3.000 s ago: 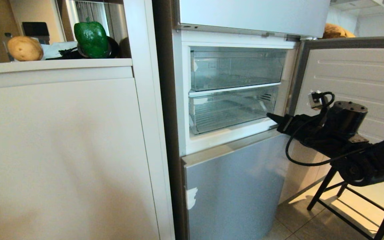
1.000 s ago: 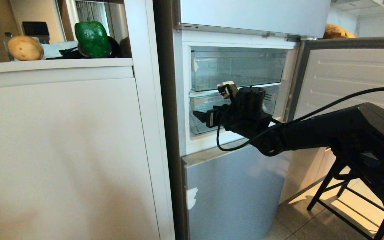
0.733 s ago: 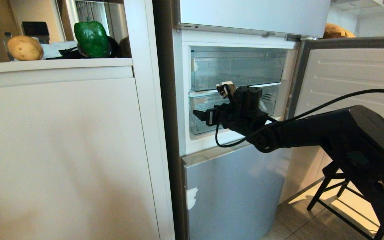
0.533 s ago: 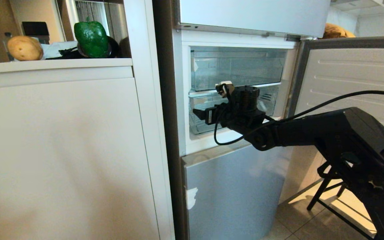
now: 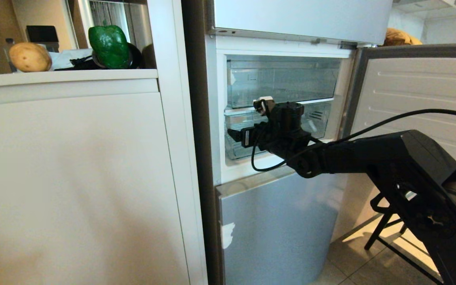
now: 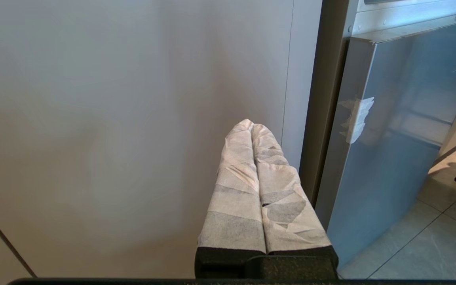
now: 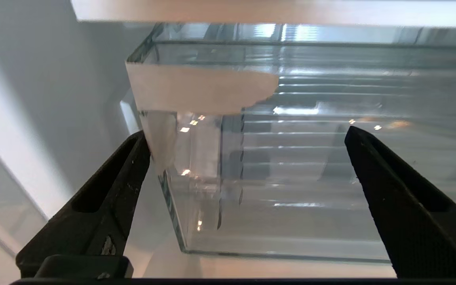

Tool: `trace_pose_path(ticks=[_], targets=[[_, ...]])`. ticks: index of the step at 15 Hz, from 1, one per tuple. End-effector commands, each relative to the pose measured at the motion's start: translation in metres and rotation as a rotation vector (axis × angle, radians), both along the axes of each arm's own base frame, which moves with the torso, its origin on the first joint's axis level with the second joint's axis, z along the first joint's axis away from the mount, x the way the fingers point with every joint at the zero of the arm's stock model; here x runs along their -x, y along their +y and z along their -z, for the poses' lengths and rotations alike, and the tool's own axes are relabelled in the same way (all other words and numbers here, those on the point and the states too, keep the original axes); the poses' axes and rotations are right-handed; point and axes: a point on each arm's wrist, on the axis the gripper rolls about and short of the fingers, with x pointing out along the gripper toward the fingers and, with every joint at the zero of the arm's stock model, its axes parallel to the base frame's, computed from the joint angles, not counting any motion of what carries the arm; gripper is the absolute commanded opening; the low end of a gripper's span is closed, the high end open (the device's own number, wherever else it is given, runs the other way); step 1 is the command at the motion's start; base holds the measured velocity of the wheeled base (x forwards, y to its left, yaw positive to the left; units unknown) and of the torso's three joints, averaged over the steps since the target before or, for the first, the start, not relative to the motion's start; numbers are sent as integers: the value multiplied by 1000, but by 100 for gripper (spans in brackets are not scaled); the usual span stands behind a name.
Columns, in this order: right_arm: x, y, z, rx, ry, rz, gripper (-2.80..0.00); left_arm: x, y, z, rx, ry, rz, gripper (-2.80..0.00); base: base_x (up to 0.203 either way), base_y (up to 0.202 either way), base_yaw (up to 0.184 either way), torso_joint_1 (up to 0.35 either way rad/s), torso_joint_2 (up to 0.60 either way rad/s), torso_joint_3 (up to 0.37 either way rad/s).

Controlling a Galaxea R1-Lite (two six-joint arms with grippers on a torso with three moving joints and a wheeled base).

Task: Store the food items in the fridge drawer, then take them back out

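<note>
Right tool (image 7: pixel 246 158) wide open facing fridge drawer (image 7: pixel 291 158)

Right arm (image 5: pixel 390 158): matte black casing, round motor housing, looped black cable, white connector. Right end effector (image 7: pixel 247 158): black wedge fingers. Left end effector (image 6: pixel 251 126): fingers wrapped in white tape.

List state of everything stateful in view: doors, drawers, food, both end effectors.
Fridge door: swung open.
Lower freezer door: closed.
Fridge drawer: pushed in, nothing visible inside.
Upper drawer: pushed in.
Potato: on the counter, not stored.
Bell pepper: upright on the counter, not stored.
Right end effector: open, at the fridge drawer's front.
Left end effector: shut, parked facing the cabinet.
</note>
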Motion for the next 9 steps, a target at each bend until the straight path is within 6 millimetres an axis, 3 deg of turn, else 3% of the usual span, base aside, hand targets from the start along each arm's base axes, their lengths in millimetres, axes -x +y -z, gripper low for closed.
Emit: trace_pose_path(ticks=[1, 9], targets=[[-1, 0, 0, -3, -6, 8, 0, -1, 0, 3, 0, 9, 0, -280, 0, 0, 0, 0, 0, 0], [15, 21, -3, 3, -6, -41, 0, -1, 0, 3, 0, 10, 0, -280, 0, 0, 0, 0, 0, 0]])
